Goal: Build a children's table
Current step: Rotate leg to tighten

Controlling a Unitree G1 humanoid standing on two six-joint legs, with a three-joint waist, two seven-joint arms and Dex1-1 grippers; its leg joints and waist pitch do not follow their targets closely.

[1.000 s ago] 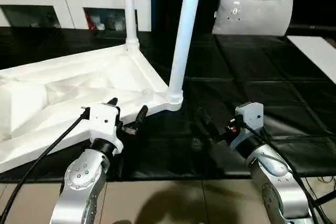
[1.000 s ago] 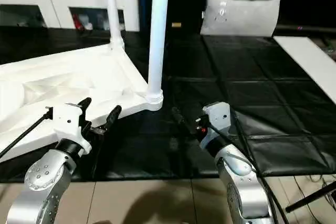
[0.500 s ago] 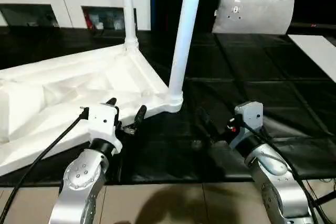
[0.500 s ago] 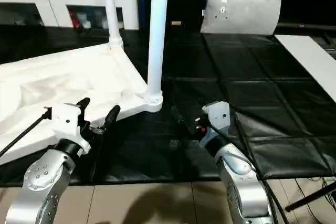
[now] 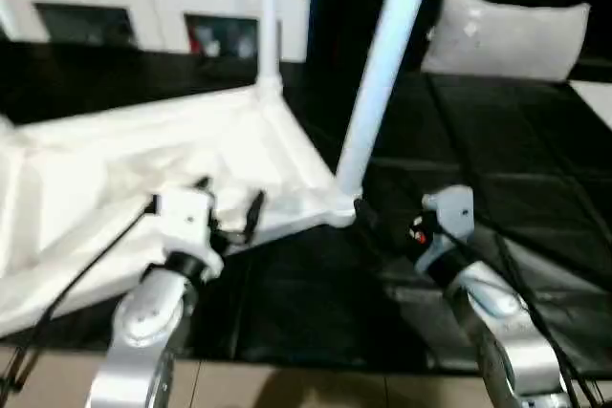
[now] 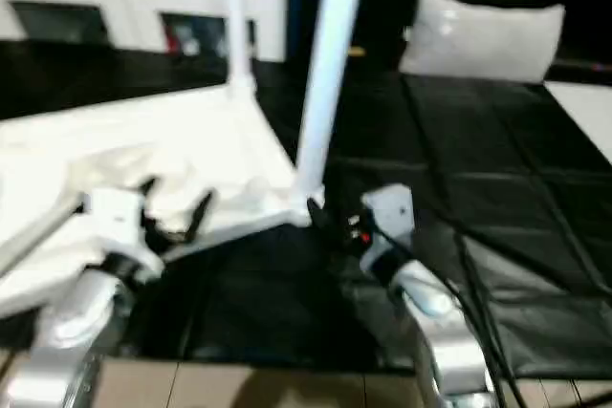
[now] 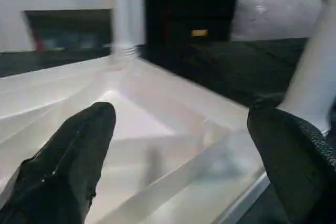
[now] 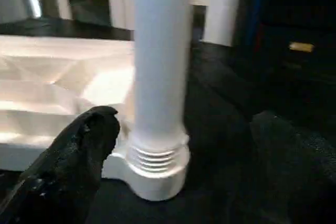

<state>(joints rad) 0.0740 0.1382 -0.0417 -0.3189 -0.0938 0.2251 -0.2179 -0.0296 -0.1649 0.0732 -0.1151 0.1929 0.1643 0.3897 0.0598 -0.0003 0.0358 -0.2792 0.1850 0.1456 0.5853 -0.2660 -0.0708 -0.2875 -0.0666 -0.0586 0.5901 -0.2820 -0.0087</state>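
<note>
The children's table (image 5: 124,169) lies upside down on the black mat, ribbed underside up. Two white legs stand upright in its corner sockets: the near leg (image 5: 378,83) at the corner closest to me, and the far leg (image 5: 269,26) behind it. My left gripper (image 5: 229,205) hovers open over the table's near edge, its fingers (image 7: 79,150) spread wide with nothing between them. My right gripper (image 5: 375,228) is open just right of the near leg's socket (image 8: 157,177). It faces the leg without touching it.
A white cabinet (image 5: 115,16) with shelves runs along the back left. A grey pillow (image 5: 507,35) leans at the back right. The black mat (image 5: 497,140) stretches to the right. A white board (image 5: 598,97) lies at the far right edge. Tiled floor (image 5: 287,389) shows in front.
The whole picture has shifted and blurred, so the camera has moved. Both grippers now stand closer to the table, the right one nearer the near leg's base. Both stay open.
</note>
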